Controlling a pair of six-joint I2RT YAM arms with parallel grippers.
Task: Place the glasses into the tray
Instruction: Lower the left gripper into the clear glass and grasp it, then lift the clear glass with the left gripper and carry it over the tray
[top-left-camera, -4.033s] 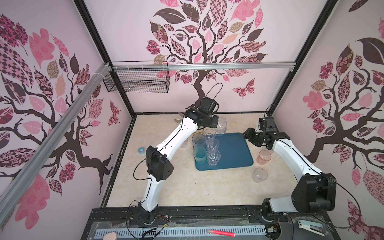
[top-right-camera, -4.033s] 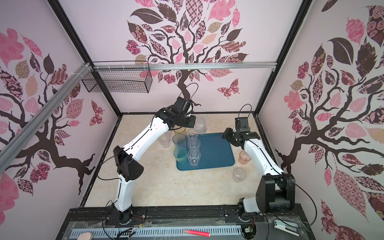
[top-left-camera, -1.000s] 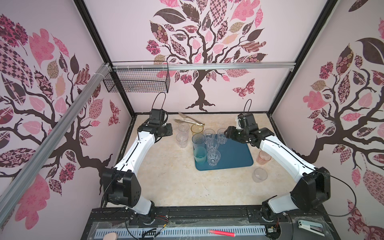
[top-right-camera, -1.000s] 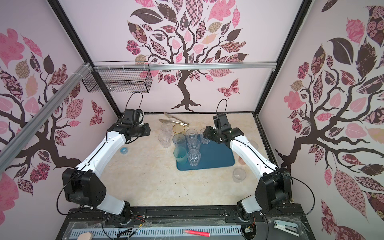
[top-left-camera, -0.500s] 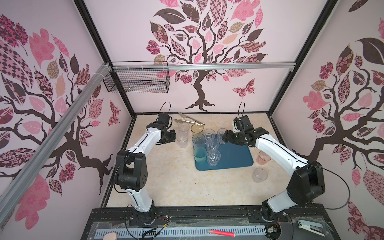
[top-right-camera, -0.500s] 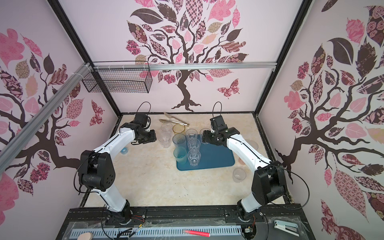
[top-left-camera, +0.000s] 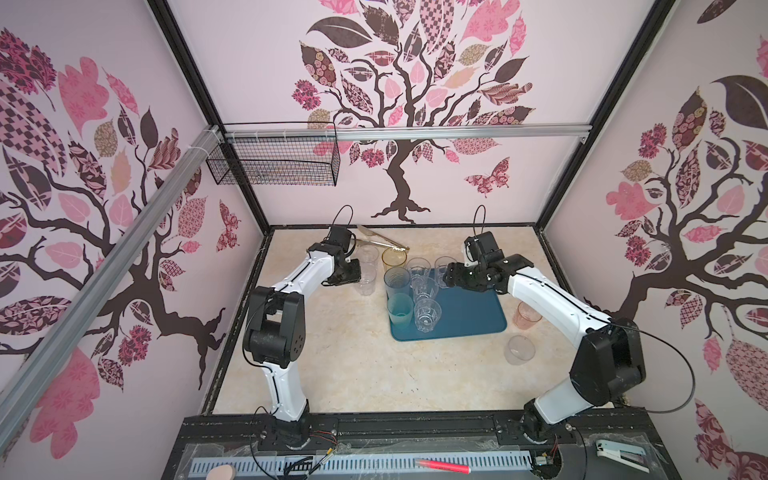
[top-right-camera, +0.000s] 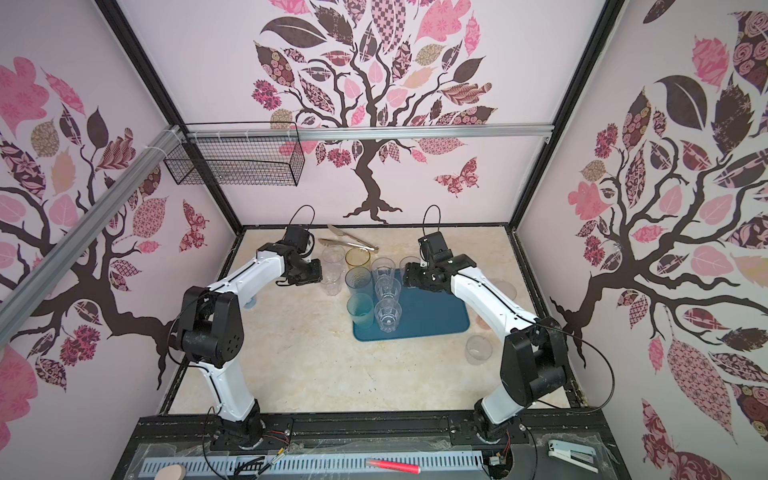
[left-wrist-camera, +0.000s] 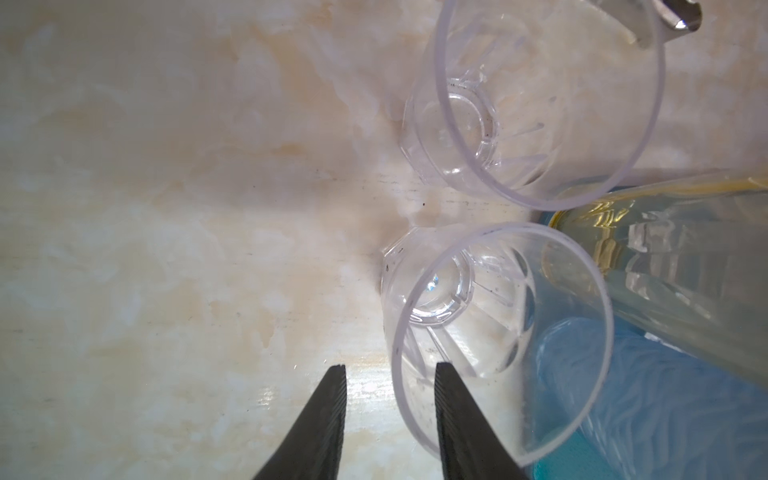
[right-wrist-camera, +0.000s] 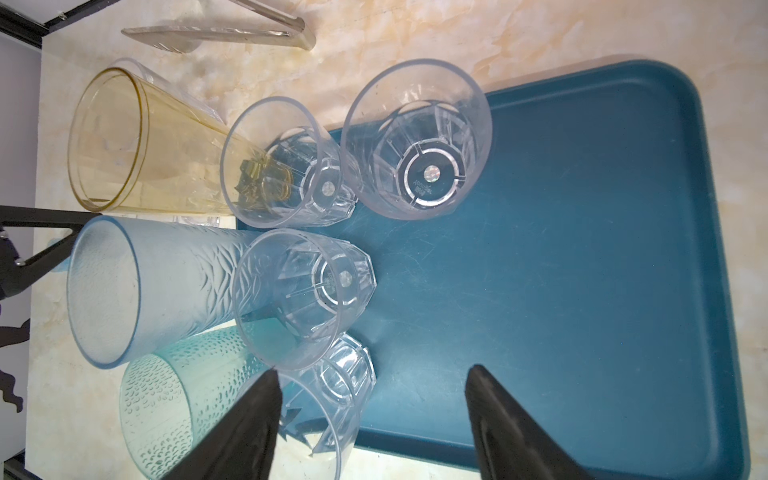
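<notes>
I've got the left tool (left-wrist-camera: 390, 365) partway open, tips straddling the rim of a clear glass (left-wrist-camera: 498, 332) on the surface, not pinching it, roughly 9 o'clock from the tray (top-left-camera: 469, 316). A bunch of glasses (top-left-camera: 424, 286) crowd the tray's 9 o'clock edge. Right tool (right-wrist-camera: 372, 370) hangs wide open over the tray, holding zip. Pink glass (top-left-camera: 527, 316) sits off at 3 o'clock.

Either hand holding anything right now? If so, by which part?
Nothing is held. The left hand is open, straddling the clear glass at its rim, unclamped. The right hand is open and empty above the tray.
</notes>
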